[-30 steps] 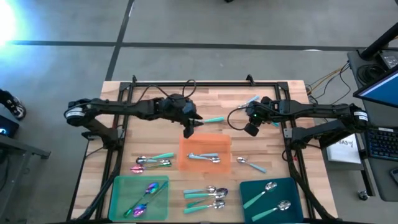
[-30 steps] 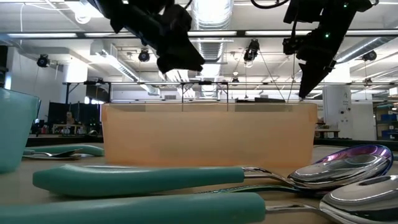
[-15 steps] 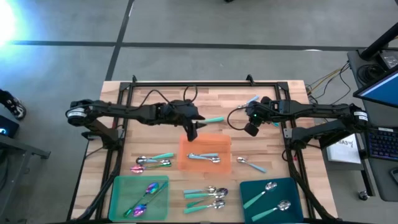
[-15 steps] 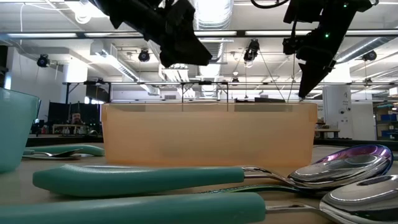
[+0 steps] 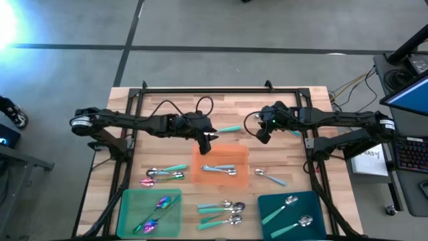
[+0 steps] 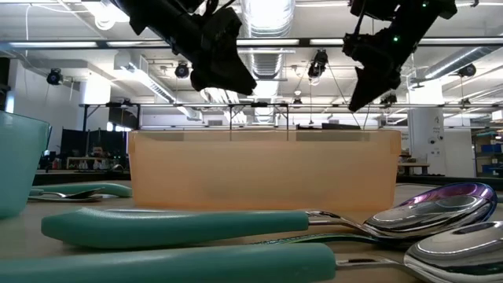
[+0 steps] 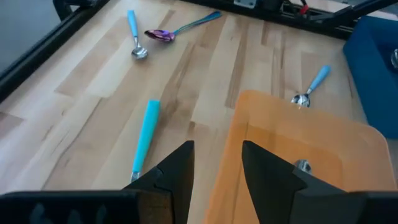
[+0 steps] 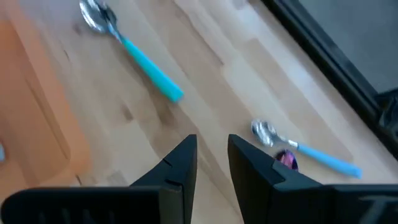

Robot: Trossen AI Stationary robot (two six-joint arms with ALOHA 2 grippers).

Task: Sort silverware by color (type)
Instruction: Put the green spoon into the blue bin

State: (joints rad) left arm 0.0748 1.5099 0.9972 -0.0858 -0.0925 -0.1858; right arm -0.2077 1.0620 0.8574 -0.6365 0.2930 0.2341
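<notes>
Taking the orange tray (image 5: 221, 164) as my landmark: nearest me, in front of it, I see teal-handled spoons (image 5: 221, 213) on the wood between the green tray (image 5: 130, 201) and the dark teal tray (image 5: 321, 201). Two spoons (image 5: 219, 169) lie inside the orange tray. My left gripper (image 5: 204, 144) hangs over the tray's far left corner, fingers (image 7: 177, 171) apart, grasping nothing. Beyond the tray lies a light-blue spoon (image 5: 227, 128). My right gripper (image 5: 262, 134) hovers past the tray's far right corner, fingers (image 8: 180, 165) narrowly parted, empty.

Bright ceiling lights, slightly blurred right wrist view
</notes>
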